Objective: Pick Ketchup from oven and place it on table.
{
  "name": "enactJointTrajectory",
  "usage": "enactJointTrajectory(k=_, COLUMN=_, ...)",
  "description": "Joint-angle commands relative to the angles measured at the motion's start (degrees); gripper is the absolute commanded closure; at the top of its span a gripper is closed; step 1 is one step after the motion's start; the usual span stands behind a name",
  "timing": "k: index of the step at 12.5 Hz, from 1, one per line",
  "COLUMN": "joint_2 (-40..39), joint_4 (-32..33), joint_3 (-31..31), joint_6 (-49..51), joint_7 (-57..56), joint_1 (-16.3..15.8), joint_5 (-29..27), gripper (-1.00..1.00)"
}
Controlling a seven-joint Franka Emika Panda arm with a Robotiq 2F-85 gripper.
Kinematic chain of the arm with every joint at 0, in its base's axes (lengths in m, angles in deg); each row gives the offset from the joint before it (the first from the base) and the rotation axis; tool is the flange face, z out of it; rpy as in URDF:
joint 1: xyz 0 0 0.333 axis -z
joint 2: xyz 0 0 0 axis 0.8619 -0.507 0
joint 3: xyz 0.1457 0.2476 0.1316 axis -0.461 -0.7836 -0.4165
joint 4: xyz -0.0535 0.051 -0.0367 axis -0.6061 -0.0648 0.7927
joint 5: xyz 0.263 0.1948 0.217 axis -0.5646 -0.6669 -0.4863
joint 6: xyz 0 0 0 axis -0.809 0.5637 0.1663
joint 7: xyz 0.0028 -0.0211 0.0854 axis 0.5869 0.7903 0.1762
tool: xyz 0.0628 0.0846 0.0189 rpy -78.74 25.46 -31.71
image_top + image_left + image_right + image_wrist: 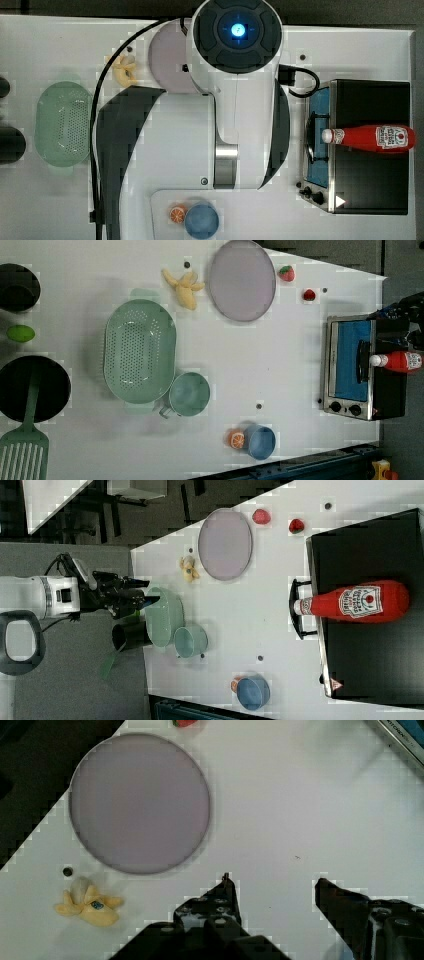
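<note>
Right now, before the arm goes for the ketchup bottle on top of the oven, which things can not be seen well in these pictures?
- Top view: the arm's white body covers the table's middle, part of the round pale purple plate and the tool.
- Left view: the slim red ketchup bottle is cut off by the picture edge.
- Inside of the boxy black toaster oven: hidden behind blue-tinted glass.
- Bottle label text: too small to read.

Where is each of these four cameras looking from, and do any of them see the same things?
Top view: overhead, straight down; the arm covers mid-table.
Left view: high, over the whole table; no arm.
Right view: high, nearest the oven; arm far off.
Wrist view: down past the open gripper at the plate.
All but the wrist view share the ketchup atop the oven.
</note>
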Motion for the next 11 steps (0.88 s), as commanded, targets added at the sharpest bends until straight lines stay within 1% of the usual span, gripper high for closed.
enactJointTrajectory(k=1, joint_2=10.02, joint_4=3.95, joint_3=-1.1, joint_6=6.78, joint_7=-2.51, joint_1=7.75, joint_5=1.21, gripper=-0.49)
enactJointTrajectory(k=2, joint_2=9.72, joint_4=3.98, joint_3=-0.37, joint_6=6.77, joint_7=-2.51, joint_1=7.87, joint_5=1.21, gripper=-1.0)
enactJointTrajectory(k=5, joint_2=8.18, joint_4=3.98, joint_3=3.19, joint_6=6.59, joint_7=-2.51, joint_1=8.53, joint_5=1.22, gripper=-1.0)
enactJointTrajectory(k=8, joint_2=5.04, joint_4=3.96, joint_3=10.04, joint_6=5.5, joint_7=-2.51, joint_1=8.92, joint_5=1.22, gripper=-1.0)
enactJointTrajectory(k=11, joint_2=1.79, joint_4=3.95, joint_3=15.87, joint_6=1.0, joint_7=-2.57, joint_1=9.1, joint_5=1.22, gripper=-1.0)
